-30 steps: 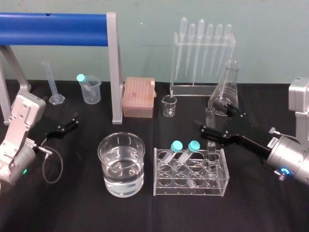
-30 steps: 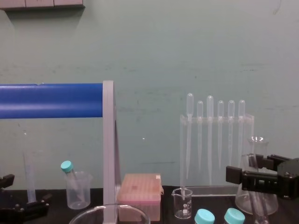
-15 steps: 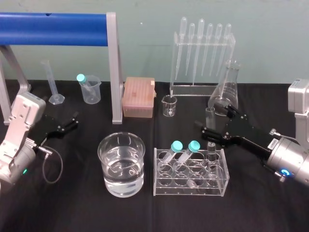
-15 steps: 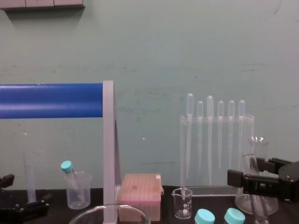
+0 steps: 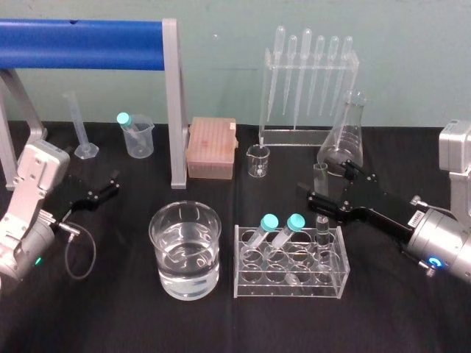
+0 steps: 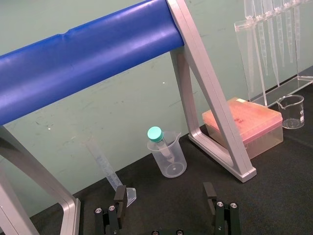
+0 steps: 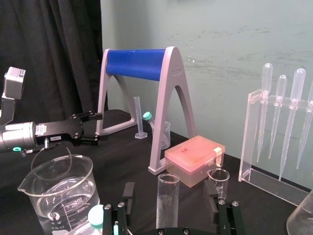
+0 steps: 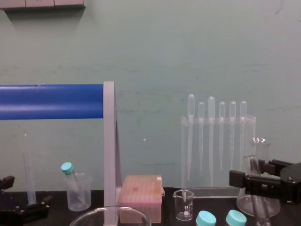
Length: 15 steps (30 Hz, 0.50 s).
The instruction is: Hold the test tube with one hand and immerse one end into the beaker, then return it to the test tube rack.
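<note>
Descent has brought the right tool (image 5: 329, 182), wide open and empty, astride the test tube (image 5: 320, 176) in the rack (image 5: 291, 283), seemingly ready to close; left tool (image 5: 109, 187) idles open.

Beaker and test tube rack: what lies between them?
In the head view, only bare black table separates the beaker from the rack.

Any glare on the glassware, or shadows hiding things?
Head view: pale highlights on the beaker rim and water; no distinct shadows on the black table; left gripper idle at left. Right wrist view: the test tube reads clear between the open jaws of the right gripper.
</note>
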Available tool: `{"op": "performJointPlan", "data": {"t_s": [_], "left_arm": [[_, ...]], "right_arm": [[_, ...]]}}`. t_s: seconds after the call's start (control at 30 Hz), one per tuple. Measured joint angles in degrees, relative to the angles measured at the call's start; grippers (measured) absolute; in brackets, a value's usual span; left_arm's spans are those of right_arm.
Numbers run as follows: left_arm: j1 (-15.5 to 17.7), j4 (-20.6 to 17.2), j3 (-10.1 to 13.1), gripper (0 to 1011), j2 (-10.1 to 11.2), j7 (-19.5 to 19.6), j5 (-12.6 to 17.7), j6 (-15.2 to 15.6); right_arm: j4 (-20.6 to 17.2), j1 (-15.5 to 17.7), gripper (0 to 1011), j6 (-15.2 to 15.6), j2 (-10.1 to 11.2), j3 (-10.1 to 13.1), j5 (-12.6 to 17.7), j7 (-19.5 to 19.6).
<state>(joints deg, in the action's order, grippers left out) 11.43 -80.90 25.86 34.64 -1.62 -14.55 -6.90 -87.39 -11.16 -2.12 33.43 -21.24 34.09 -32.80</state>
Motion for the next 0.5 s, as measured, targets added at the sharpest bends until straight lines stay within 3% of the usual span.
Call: {"op": "performJointPlan", "data": {"t_s": [0.23,0.5], "left_arm": [[0.0,0.0,0.0,1000,0.0,0.0,0.0,0.0],[0.0,0.0,0.0,1000,0.0,0.0,0.0,0.0]], "right_arm": [[0.0,0.0,760,0.0,0.0,0.0,0.0,0.0],[-0.1,0.0,482,0.0,0.0,0.0,0.0,0.0]]}}
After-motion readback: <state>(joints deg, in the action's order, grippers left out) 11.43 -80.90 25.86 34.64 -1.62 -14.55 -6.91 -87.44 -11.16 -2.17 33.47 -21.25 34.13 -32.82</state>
